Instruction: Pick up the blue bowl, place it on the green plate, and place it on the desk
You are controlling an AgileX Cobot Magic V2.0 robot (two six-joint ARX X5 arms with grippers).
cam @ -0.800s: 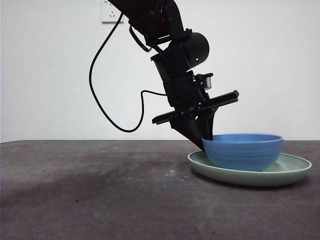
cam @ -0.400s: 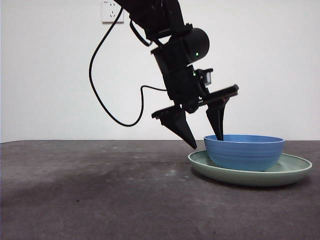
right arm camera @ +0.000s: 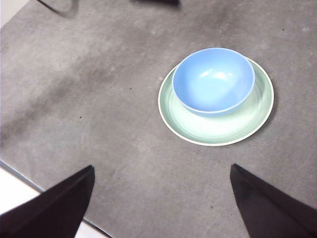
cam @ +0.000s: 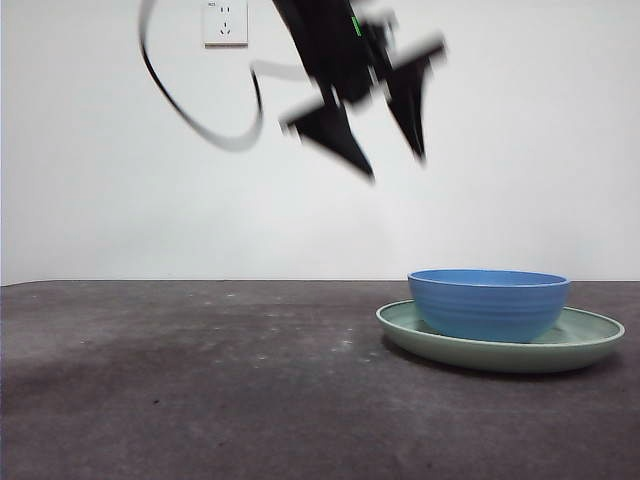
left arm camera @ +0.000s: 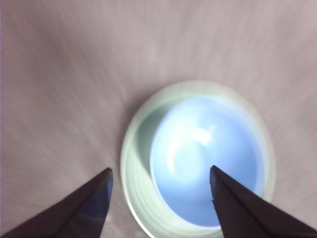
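The blue bowl (cam: pixel 489 303) sits in the green plate (cam: pixel 500 341) on the desk (cam: pixel 200 380), right of centre in the front view. My left gripper (cam: pixel 395 165) hangs open and blurred high above the bowl's left side, holding nothing. Its wrist view looks down on the bowl (left arm camera: pixel 205 161) and plate (left arm camera: pixel 132 158) between the spread jaws of the left gripper (left arm camera: pixel 159 174). My right gripper (right arm camera: pixel 161 171) is open and far from the bowl (right arm camera: pixel 214 81) and plate (right arm camera: pixel 215 128).
A white wall with an outlet (cam: pixel 225 22) stands behind the desk. The left arm's black cable (cam: pixel 190 110) loops at the upper left. The desk's near edge (right arm camera: pixel 29 183) shows in the right wrist view.
My left gripper has let go of the bowl's rim and risen quickly, well above the bowl. The bowl stays on the plate.
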